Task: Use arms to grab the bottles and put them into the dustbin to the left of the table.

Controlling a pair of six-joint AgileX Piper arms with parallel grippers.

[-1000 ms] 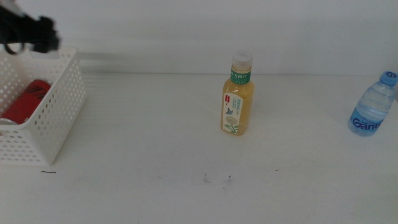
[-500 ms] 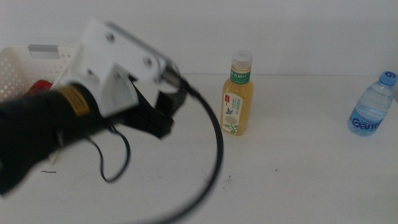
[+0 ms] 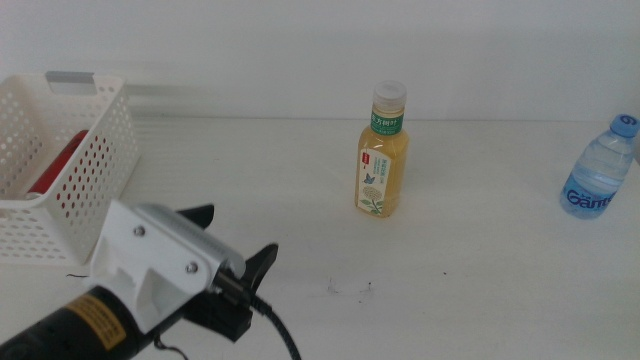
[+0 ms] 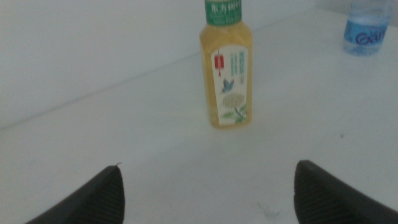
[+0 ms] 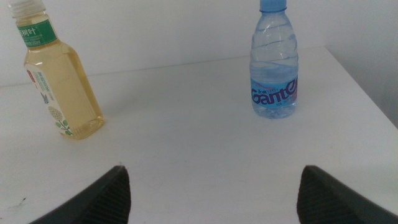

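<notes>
My left arm [image 3: 130,290] runs off the lower left corner of the middle view, so only its bracket, cylinder and dark fingers [image 3: 262,258] show. The basket [image 3: 95,150] is cut by the left edge, and its perforated wall screens most of the red can [image 3: 55,160] inside. At the far right the water bottle [image 3: 598,170] touches the frame's edge. In my left wrist view the tea bottle [image 4: 227,68] loses its cap at the top edge, and the water bottle [image 4: 367,28] shows only its lower part in the upper right corner. My jaw tips there are cut off at the bottom. The small label print is unreadable.
</notes>
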